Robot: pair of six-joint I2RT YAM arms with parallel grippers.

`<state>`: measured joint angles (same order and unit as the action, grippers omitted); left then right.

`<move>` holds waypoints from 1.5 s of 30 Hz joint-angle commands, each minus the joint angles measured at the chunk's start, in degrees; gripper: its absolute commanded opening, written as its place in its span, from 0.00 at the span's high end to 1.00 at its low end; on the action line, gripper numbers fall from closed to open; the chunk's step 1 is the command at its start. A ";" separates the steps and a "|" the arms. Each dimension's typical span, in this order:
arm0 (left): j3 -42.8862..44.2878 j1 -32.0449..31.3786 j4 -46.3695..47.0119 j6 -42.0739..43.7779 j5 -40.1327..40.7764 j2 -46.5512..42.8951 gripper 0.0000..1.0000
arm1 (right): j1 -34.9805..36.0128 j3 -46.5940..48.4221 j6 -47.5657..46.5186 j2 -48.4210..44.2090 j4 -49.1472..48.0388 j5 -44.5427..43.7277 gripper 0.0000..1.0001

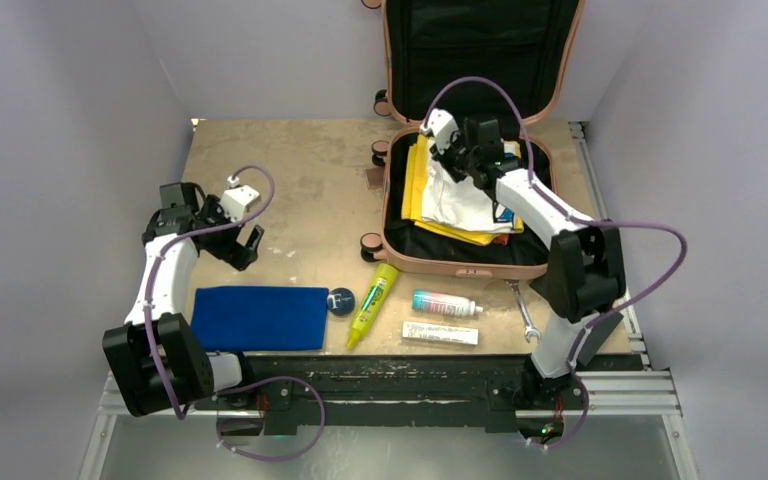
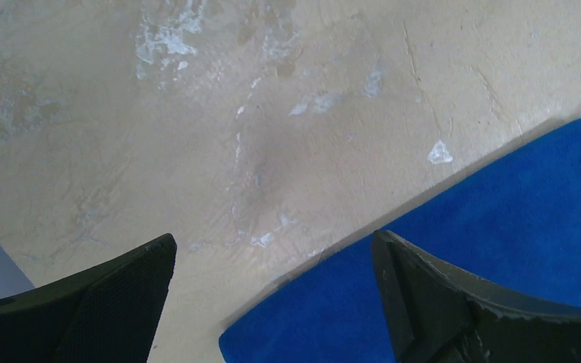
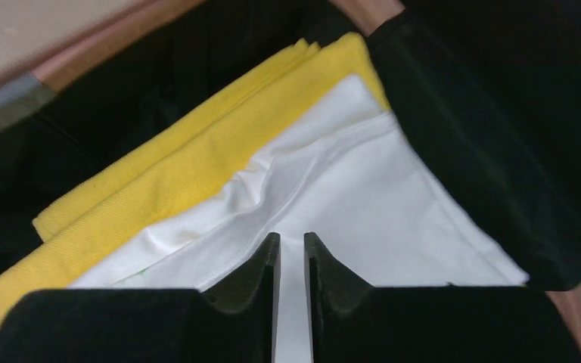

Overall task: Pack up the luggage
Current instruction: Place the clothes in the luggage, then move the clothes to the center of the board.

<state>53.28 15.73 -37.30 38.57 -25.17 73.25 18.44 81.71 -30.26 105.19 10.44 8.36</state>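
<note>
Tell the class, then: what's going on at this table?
Two robot arms are packing the open pink luggage. The right gripper sits low over a white cloth lying on a yellow cloth inside it, jaws almost together; whether it pinches the fabric is unclear. The left gripper hangs wide open above the table, beside a blue cloth not yet packed.

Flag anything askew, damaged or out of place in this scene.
A metal wrench lies on the table beside the luggage, an odd item for packing. Inside, the white cloth sits crooked on the yellow cloth. The table surface is scuffed and blotchy.
</note>
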 commanded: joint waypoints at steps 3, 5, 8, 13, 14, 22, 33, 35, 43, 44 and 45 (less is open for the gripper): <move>-1.58 -1.29 -2.60 10.17 3.62 -1.70 0.01 | 0.37 5.82 4.33 -11.26 -0.86 -0.86 0.62; -3.53 -3.02 -0.35 10.75 7.50 -1.62 0.01 | 0.45 6.43 4.64 -13.55 -0.68 0.24 0.58; -6.54 -5.60 2.74 11.41 13.13 -1.40 0.01 | 0.53 6.90 6.04 -16.01 0.59 4.46 0.57; -7.52 -6.42 0.96 12.66 15.84 -1.09 0.02 | 1.59 5.47 4.41 -19.88 3.09 15.90 0.56; -7.69 -6.42 -0.05 13.22 15.85 -1.20 0.02 | 2.06 4.84 3.44 -20.57 3.51 17.64 0.55; -11.80 -6.42 -1.96 18.44 22.83 -1.28 0.01 | 7.46 1.40 -0.34 -22.49 4.50 20.61 0.49; -13.19 -12.17 20.63 8.71 34.33 7.06 0.01 | 9.16 0.24 0.27 -22.98 2.73 19.33 0.48; -12.06 -15.02 23.59 6.83 34.67 10.91 0.01 | 9.16 0.12 0.71 -23.24 2.08 18.55 0.48; 7.67 -21.50 33.76 -2.64 42.40 34.95 0.01 | 9.16 -0.20 0.71 -24.17 1.39 17.80 0.48; 11.21 -21.51 33.86 -3.51 44.23 37.95 0.01 | 9.11 -0.42 0.71 -24.30 1.26 17.83 0.48; 14.42 -21.45 33.78 -4.30 44.91 39.44 0.01 | 9.16 -0.66 0.71 -24.40 1.18 17.83 0.48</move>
<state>59.53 -5.58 -9.17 43.31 19.92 102.72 27.33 81.97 -29.93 83.68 14.50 26.52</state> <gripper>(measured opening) 0.993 0.518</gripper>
